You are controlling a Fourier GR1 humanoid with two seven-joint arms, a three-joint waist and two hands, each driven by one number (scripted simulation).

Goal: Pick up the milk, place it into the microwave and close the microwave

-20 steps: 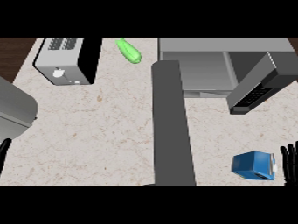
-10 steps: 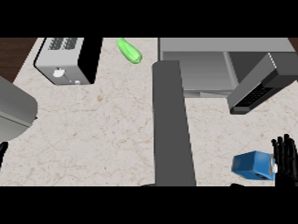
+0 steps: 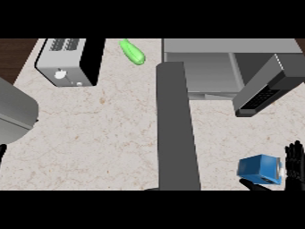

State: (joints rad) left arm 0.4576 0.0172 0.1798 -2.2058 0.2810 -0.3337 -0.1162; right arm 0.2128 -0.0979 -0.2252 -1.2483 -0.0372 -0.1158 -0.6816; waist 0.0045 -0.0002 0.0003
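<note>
Our right hand [image 3: 296, 166] is wide open, fingers straight, just beside the milk [image 3: 260, 169]; we should wrap it squarely, keeping it upright for the microwave [image 3: 211, 67].

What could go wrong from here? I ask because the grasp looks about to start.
1. The right hand stands beside the blue milk carton with straight fingers, not curled round it; closing badly might tip it or push it aside.
2. The carton sits low near the view's edge, so alignment is hard to judge.
3. The microwave door juts out over the counter; a lifted carton might clip it.
</note>
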